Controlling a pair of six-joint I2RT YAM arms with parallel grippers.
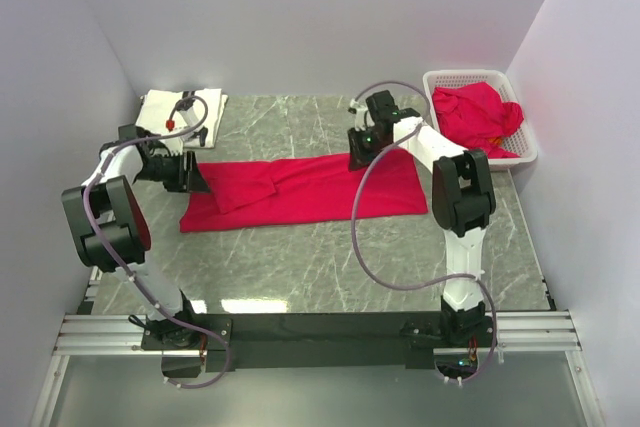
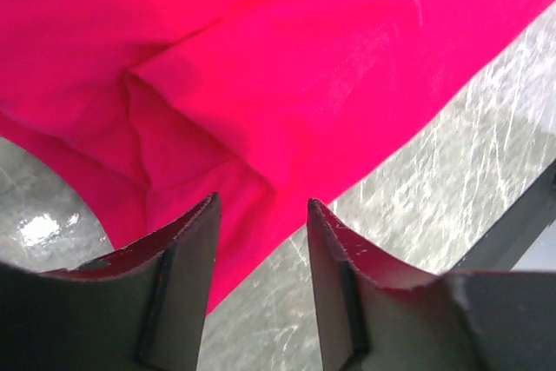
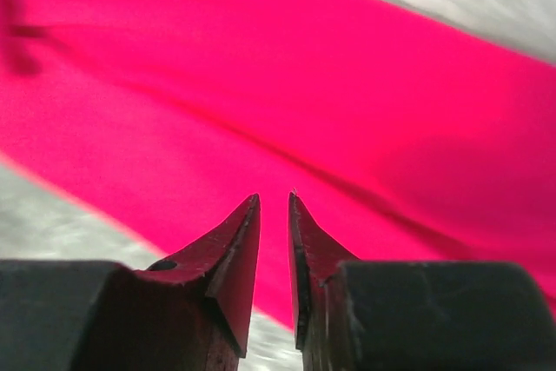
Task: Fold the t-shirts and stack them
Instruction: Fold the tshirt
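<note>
1. While one red t-shirt (image 1: 300, 192) lies flat on the table (image 1: 330, 267) as a long band, its sides apparently turned in lengthwise, the crosswise folds are judged not yet made.
2. Left gripper (image 2: 261, 206): jaws moderately wide with nothing between them, poised above the band's end. A rumpled, doubled-over layer of cloth lies just ahead of its fingertips.
3. Right gripper (image 3: 274, 197): jaws only narrowly parted, no cloth seen between them. It stands over the band's far edge, but the view is blurred, so light contact with the cloth cannot be ruled out.
4. Beyond the left gripper, at the table's far corner, a folded white t-shirt (image 1: 165, 107) rests alone. It is probably the base of the stack.
5. To the outer side of the right gripper, a white basket (image 1: 470, 75) holds a crumpled heap of red t-shirts (image 1: 480, 112), count unclear. These are left to fold, so most of the task lies ahead.
</note>
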